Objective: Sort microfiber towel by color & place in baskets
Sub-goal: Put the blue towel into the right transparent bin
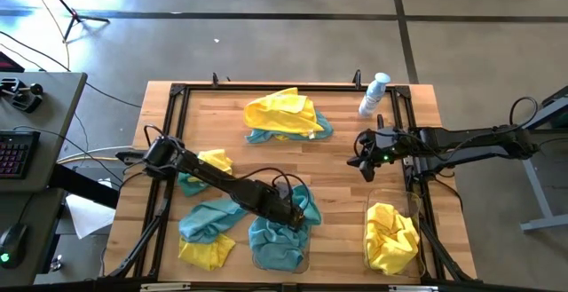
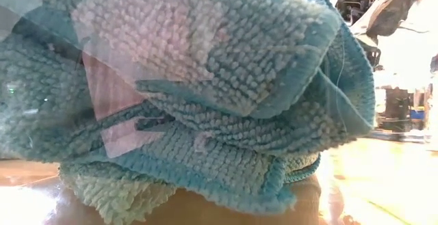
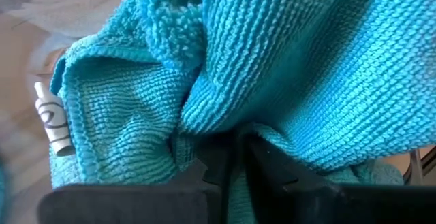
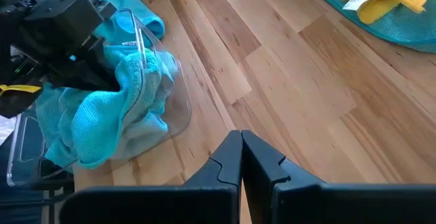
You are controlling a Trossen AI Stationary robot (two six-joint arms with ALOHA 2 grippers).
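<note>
My left gripper pinches a teal towel over the near-edge basket; my right gripper hovers clenched and empty. Yellows fill the right basket; several towels remain loose.

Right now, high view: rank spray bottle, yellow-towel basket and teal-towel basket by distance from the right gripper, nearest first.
From the right gripper, hovering over bare wood at the table's right:
1. Spray bottle, standing at the far right corner; nearest.
2. Yellow-towel basket, at the near right edge.
3. Teal-towel basket, near centre, under the left gripper.
</note>
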